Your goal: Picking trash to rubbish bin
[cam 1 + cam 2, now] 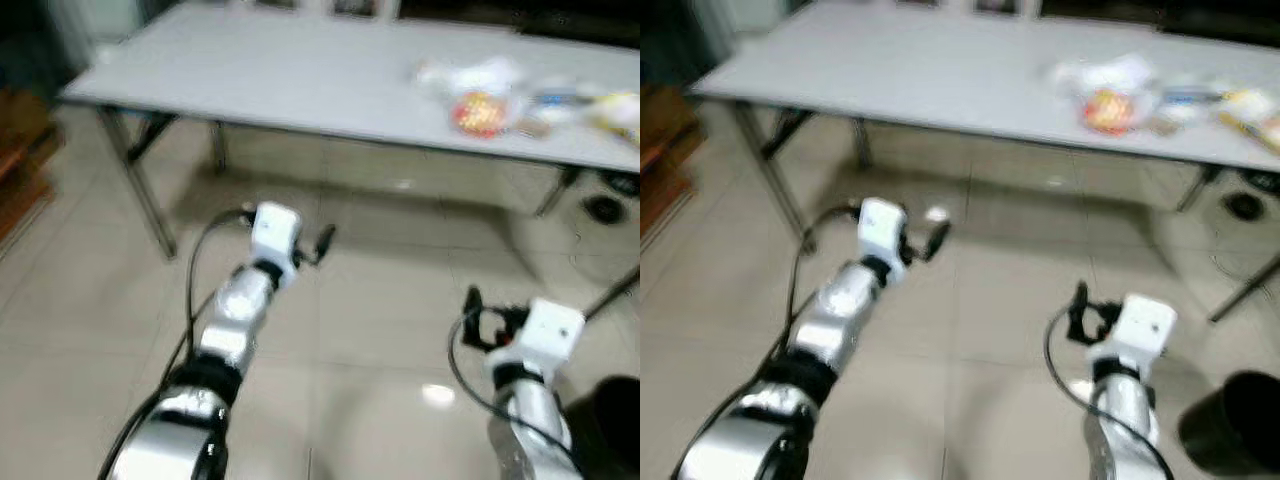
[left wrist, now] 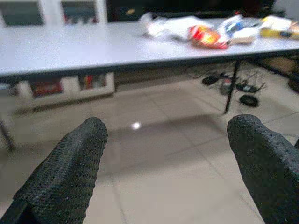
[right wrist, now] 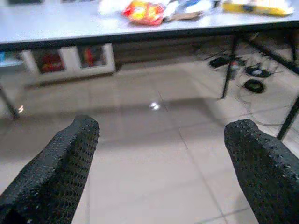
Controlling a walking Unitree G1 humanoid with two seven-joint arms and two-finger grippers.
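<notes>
Left gripper (image 2: 163,172): in the left wrist view its two black fingers (image 2: 65,172) stood wide apart, nothing between them, nothing touched; they pointed across bare floor toward the table.
Trash from the left wrist: a heap of wrappers (image 2: 205,30) lay on the far part of the table (image 2: 70,49), a red-and-yellow packet (image 2: 205,36) among pale bags, well apart from the fingers.
Right gripper (image 3: 161,163): in the right wrist view its fingers (image 3: 60,168) were likewise spread wide and empty, aimed under the table edge at the tiled floor (image 3: 140,154).
Trash from the right wrist: the same red packet sat near the table's front edge, with a yellow pack (image 3: 257,6) beside it.
Head views: both arms were held forward at waist level over the floor, short of the table, probably because the robot was on its approach; the frames were blurred, so I judge this loosely.
Rubbish bin (image 1: 1235,425): a dark round bin stood on the floor by the right arm, handy for dropping what gets picked.
Stage: nothing gripped yet; the trash remained on the table.
</notes>
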